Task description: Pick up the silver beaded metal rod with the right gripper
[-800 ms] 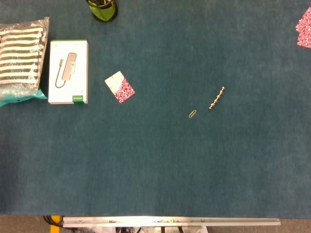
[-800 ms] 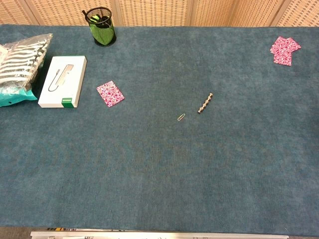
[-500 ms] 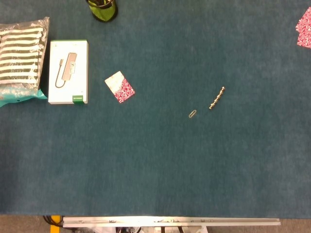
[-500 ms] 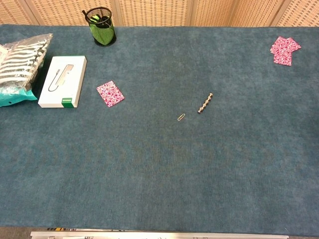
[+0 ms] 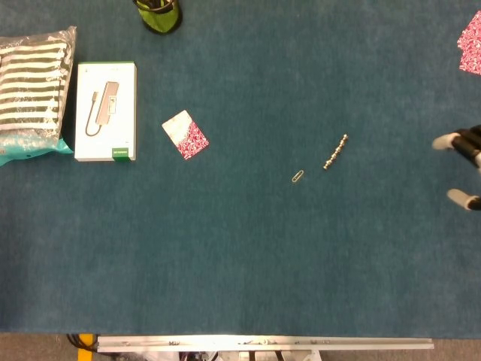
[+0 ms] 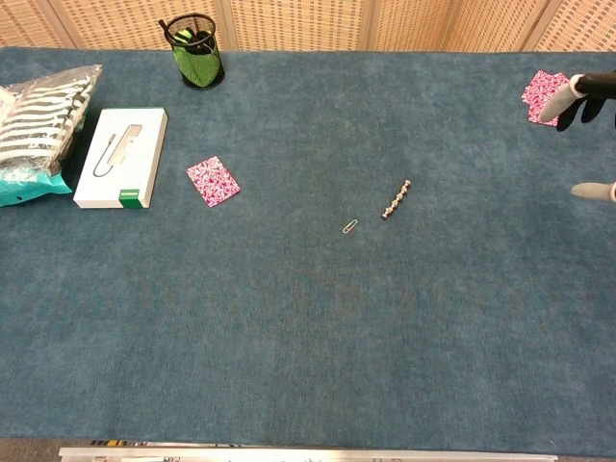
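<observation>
Where the blue felt-like table cover [image 5: 248, 263] lies bare right of centre, the silver beaded metal rod [image 5: 335, 152] rests flat, a short chain of small shiny round beads; its long axis runs diagonally, lower end toward the near left, upper end toward the far right; a thin wire paperclip [image 5: 298, 177] lies just beside its lower end. At the right edge the right hand [image 5: 462, 169] shows only pale-tipped dark fingers, spread apart and holding nothing, well apart from the rod.

no readable text, white box [image 5: 105, 111] print illegible
</observation>
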